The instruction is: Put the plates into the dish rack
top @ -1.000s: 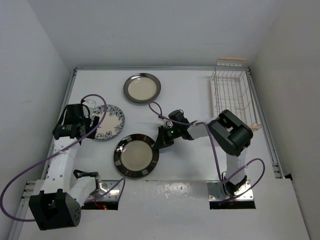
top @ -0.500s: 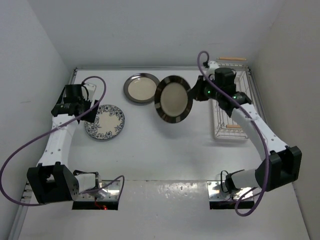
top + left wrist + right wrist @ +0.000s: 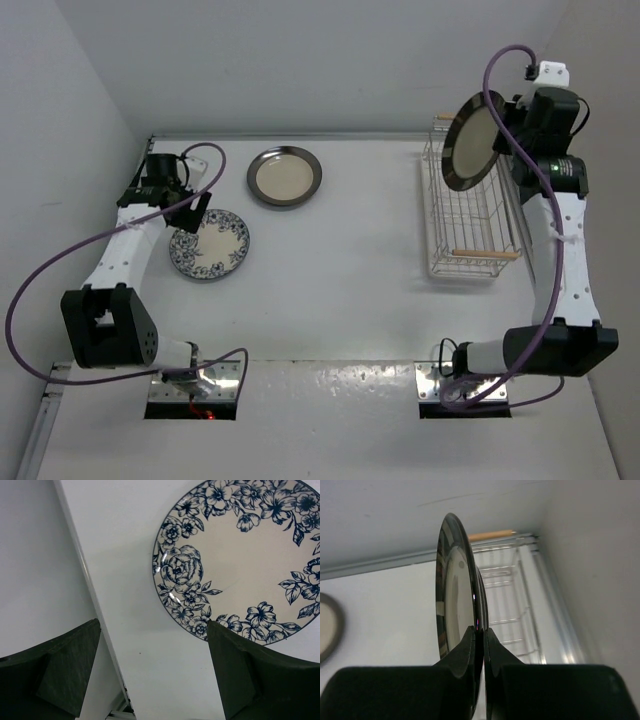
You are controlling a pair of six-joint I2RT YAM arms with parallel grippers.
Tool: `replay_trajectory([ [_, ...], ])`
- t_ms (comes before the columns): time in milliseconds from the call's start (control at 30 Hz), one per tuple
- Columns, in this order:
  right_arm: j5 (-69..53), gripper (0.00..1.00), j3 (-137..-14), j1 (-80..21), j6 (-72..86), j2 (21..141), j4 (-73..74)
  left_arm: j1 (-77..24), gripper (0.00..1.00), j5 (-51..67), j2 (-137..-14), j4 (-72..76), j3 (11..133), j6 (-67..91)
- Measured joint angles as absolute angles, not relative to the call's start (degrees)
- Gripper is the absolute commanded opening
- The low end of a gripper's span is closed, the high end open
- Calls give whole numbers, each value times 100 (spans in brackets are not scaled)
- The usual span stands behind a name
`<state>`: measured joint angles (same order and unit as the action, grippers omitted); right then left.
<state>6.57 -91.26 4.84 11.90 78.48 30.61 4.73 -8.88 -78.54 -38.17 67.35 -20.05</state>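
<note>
My right gripper (image 3: 503, 125) is shut on the rim of the cream plate with the black-and-grey blocked rim (image 3: 472, 141). It holds that plate on edge in the air above the far end of the white wire dish rack (image 3: 432, 215). In the right wrist view the plate (image 3: 449, 595) stands edge-on between the shut jaws of the right gripper (image 3: 480, 630), with the rack (image 3: 512, 602) behind it. The blue-and-white plate (image 3: 212, 245) lies flat at the left. My left gripper (image 3: 153, 625) hovers open over its left rim (image 3: 235, 555), holding nothing. The dark-rimmed cream plate (image 3: 285, 177) lies at the far middle.
The table's raised left edge (image 3: 85, 580) runs just left of my left gripper. The back wall and right wall stand close to the rack. Wooden handles (image 3: 486, 254) cross the rack's short ends.
My right arm has lifted the blocked-rim plate off the table and swung it right and back, to above the rack. My left gripper has shifted toward the far side.
</note>
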Motion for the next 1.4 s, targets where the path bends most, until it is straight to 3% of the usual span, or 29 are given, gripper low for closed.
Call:
replay_trajectory([
  [133, 1194, 0, -9039, 609, 416, 7837, 3116, 340, 92, -902, -8128, -3798, 6735, -2056],
  [500, 1656, 0, -7258, 628, -1253, 7596, 2829, 305, 92, -884, -8165, -3774, 6735, -2073],
  [1300, 1649, 0, -6016, 897, -1789, 7052, 1573, 191, 92, -888, -8051, -3686, 6563, -2093],
  [1333, 1627, 1, -5940, 904, -1776, 6997, 1507, 191, 93, -895, -8049, -3675, 6558, -2097],
  [1367, 1584, 18, -5857, 921, -1745, 6923, 1459, 191, 96, -902, -8049, -3662, 6547, -2099],
  [1400, 1570, 18, -5833, 926, -1723, 6899, 1452, 191, 99, -906, -8049, -3660, 6534, -2102],
])
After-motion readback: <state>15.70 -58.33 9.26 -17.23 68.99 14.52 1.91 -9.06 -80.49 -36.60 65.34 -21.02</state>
